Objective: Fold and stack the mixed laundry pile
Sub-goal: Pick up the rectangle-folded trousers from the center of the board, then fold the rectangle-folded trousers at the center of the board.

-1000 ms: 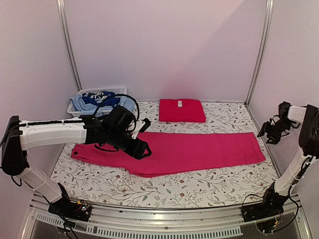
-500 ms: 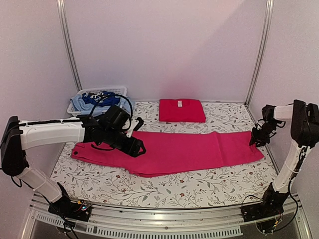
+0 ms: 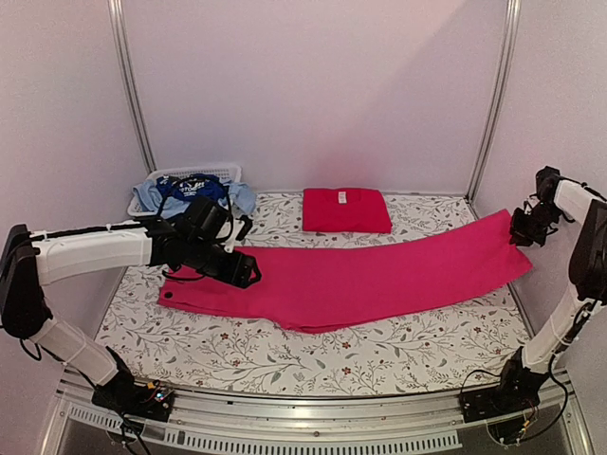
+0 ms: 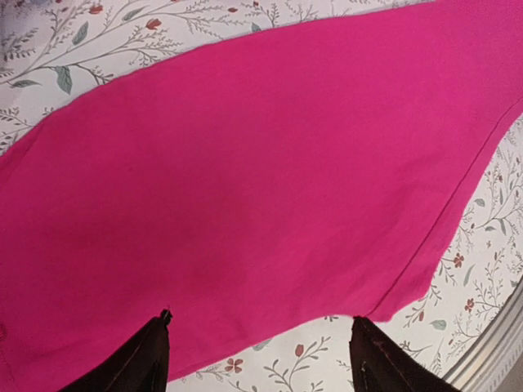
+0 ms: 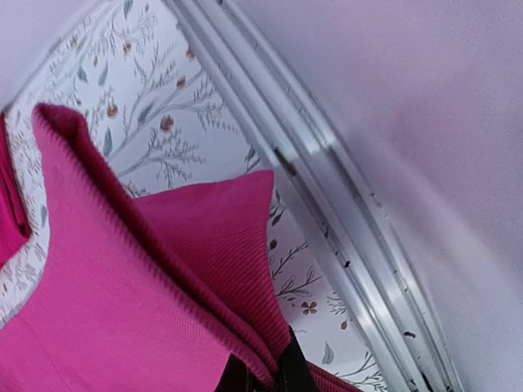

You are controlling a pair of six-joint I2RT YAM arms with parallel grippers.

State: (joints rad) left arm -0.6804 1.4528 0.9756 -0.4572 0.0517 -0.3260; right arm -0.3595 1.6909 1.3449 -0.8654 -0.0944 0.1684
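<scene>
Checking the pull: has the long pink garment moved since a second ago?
Yes. The pink garment shifted right; its right end, in the right gripper, rose level with the folded red piece.

This was a robotics lab test cell. Plain pale wall panels (image 3: 313, 95) closed in the back and both sides, joined by bare aluminium uprights (image 3: 128, 85). Two white-and-black robot arms, the left arm (image 3: 95, 251) and the right arm (image 3: 560, 327), were bolted to a slotted aluminium rail (image 3: 303, 417) along the table's near edge, with loose cables and small circuit boards (image 3: 155, 394) at their bases. The table (image 3: 285, 355) wore a floral-printed cover. The homely things looked like props: a white slatted basket (image 3: 216, 172) of cloths at the far-left corner, a folded red piece (image 3: 346, 209) by the far edge, and a pink-magenta garment (image 3: 360, 280) stretched across the middle.
</scene>
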